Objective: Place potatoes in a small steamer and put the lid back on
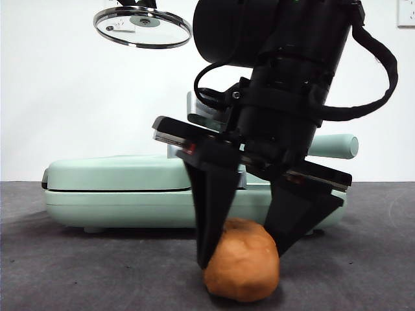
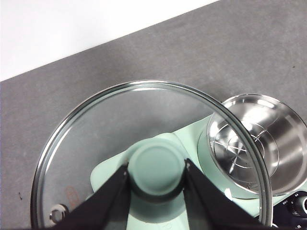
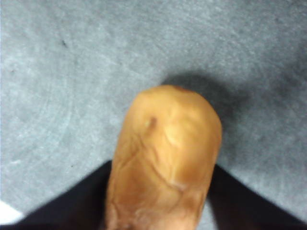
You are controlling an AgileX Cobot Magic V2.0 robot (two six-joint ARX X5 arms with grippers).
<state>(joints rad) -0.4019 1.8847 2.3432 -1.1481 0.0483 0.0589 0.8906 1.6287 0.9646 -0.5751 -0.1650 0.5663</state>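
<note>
The potato (image 1: 243, 262) is an orange-brown lump lying on the dark table near the front. My right gripper (image 1: 241, 259) comes down from above, its jaws pressed against both sides of the potato (image 3: 165, 153); the right wrist view shows the right gripper (image 3: 160, 167) the same way. My left gripper (image 2: 157, 165) is shut on the mint-green knob of the glass lid (image 2: 96, 129) and holds the lid (image 1: 142, 27) high at the upper left. The small steamer (image 2: 288, 158) stands open with a steel rack inside. In the front view only its handle (image 1: 334, 146) shows behind the right arm.
A flat mint-green grill appliance (image 1: 117, 188) stretches across the table behind the potato. The steamer rests on a mint-green base. A white wall stands behind the table.
</note>
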